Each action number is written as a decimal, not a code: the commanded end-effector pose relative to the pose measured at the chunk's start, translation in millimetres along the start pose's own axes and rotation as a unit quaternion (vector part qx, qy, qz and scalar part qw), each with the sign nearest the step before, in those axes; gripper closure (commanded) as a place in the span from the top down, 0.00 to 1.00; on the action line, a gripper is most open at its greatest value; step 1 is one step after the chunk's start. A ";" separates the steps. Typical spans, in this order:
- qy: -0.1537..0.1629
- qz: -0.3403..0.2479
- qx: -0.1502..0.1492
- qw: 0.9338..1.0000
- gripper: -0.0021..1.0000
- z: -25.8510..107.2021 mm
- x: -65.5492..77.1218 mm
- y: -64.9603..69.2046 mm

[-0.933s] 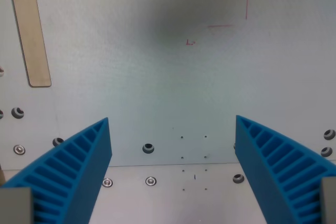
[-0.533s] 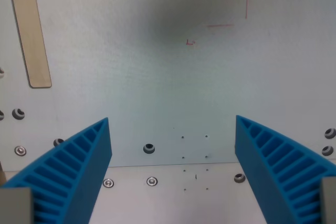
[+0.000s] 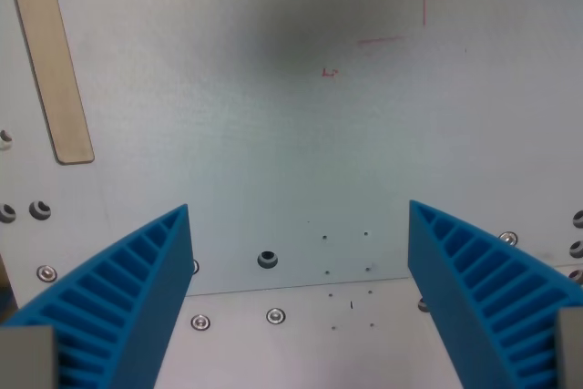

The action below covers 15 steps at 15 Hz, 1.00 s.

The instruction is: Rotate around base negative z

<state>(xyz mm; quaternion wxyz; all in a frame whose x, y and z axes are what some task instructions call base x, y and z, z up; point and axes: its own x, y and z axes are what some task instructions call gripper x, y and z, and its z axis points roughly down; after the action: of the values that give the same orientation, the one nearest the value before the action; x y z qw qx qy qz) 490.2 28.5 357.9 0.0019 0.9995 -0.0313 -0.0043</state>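
Looking down, we see gripper (image 3: 299, 225) bases cut off at bottom edge. Blue ribbed fingers (image 3: 127, 302) spread wide, holding nothing, touching nothing. Pale metal plate (image 3: 273, 152) beneath; wooden strip (image 3: 50, 66) at 10 o'clock, top cropped; faint red marks (image 3: 401, 15) at 1 o'clock; screw hole (image 3: 267, 259) between fingers.

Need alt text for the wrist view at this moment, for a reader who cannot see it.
The tool hangs open and empty over a pale grey plate, its two ribbed blue fingers filling the lower corners. A tan wooden strip lies at the upper left, faint red marks at the upper right, and screws and holes dot the lower plate.
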 end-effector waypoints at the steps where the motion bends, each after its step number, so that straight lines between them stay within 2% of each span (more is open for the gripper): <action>1: 0.002 0.065 0.001 0.998 1.00 -2.1 -0.4 0.0; 15: 0.001 0.158 0.002 0.987 1.00 -2.1 -0.4 0.0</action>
<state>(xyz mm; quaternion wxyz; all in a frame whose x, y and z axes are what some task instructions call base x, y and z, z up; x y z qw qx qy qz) 490.2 28.5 357.9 0.0023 0.9929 -0.1192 -0.0041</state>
